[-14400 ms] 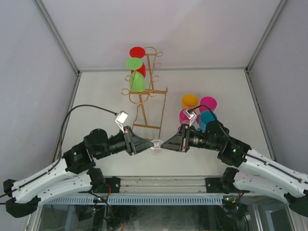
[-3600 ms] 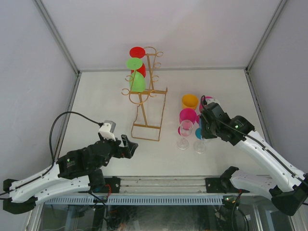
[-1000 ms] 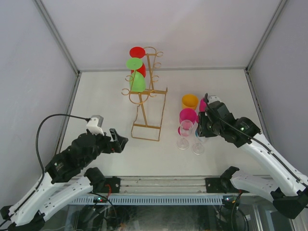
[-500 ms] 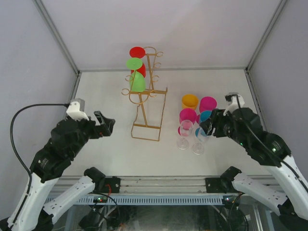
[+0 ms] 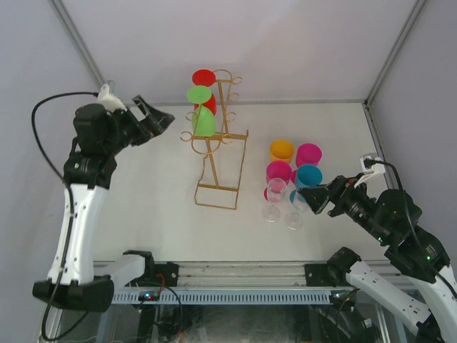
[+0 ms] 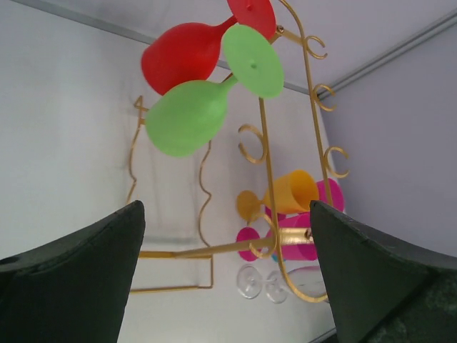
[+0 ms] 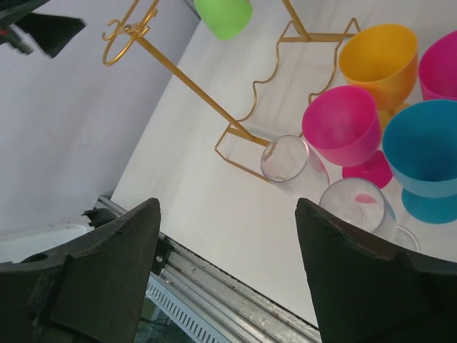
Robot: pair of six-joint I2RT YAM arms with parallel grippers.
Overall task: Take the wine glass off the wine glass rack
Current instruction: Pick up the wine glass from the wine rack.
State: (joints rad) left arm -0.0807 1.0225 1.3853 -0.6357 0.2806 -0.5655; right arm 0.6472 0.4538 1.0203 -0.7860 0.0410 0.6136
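The gold wire wine glass rack (image 5: 223,139) stands at the table's back middle. A green wine glass (image 5: 204,121) and a red wine glass (image 5: 208,104) hang upside down from its left hooks. My left gripper (image 5: 158,123) is raised just left of them, open and empty. In the left wrist view the green glass (image 6: 187,118), the red glass (image 6: 182,57) and the rack (image 6: 265,164) lie ahead of the open left gripper (image 6: 225,211). My right gripper (image 5: 315,199) is open beside two upright clear glasses (image 5: 275,193), holding nothing; the right wrist view shows that gripper (image 7: 227,207) above the table.
Standing right of the rack are an orange glass (image 5: 281,150), two magenta glasses (image 5: 308,153), a blue glass (image 5: 308,176) and the clear pair (image 7: 285,158). White walls close in the table; a metal rail (image 7: 235,286) runs along the near edge.
My left arm has swung up and back from the near left to beside the hanging glasses. My right gripper has opened and drawn back to the right, away from the clear glass.
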